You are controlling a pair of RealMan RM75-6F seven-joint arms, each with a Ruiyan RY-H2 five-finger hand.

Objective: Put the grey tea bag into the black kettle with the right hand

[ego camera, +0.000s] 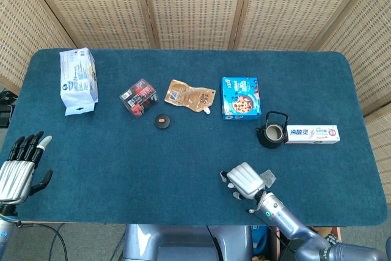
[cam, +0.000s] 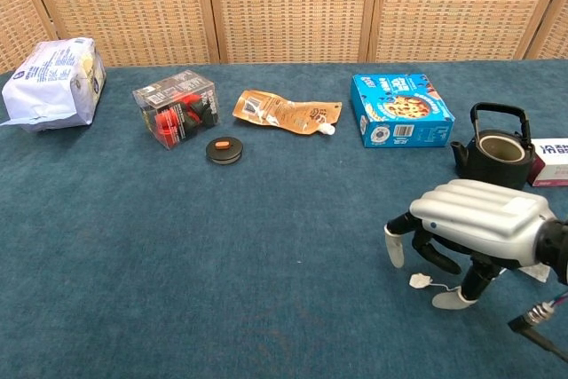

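Note:
The grey tea bag [ego camera: 269,178] lies on the blue cloth near the table's front edge, just right of my right hand [ego camera: 246,180]. Its string runs under the hand to a small white tag [cam: 419,280]. My right hand [cam: 475,224] is arched low over the string, fingertips down around the tag, and nothing is plainly gripped. The black kettle [ego camera: 272,131] stands lidless behind the hand, upright [cam: 491,150]. Its black lid [ego camera: 162,121] lies far to the left. My left hand [ego camera: 18,169] hovers at the front left corner with its fingers spread and empty.
A white toothpaste box [ego camera: 312,134] touches the kettle's right side. A blue cookie box [ego camera: 240,98] lies behind the kettle. An orange pouch [ego camera: 190,95], a red-and-black box [ego camera: 139,96] and a white bag [ego camera: 78,80] lie further left.

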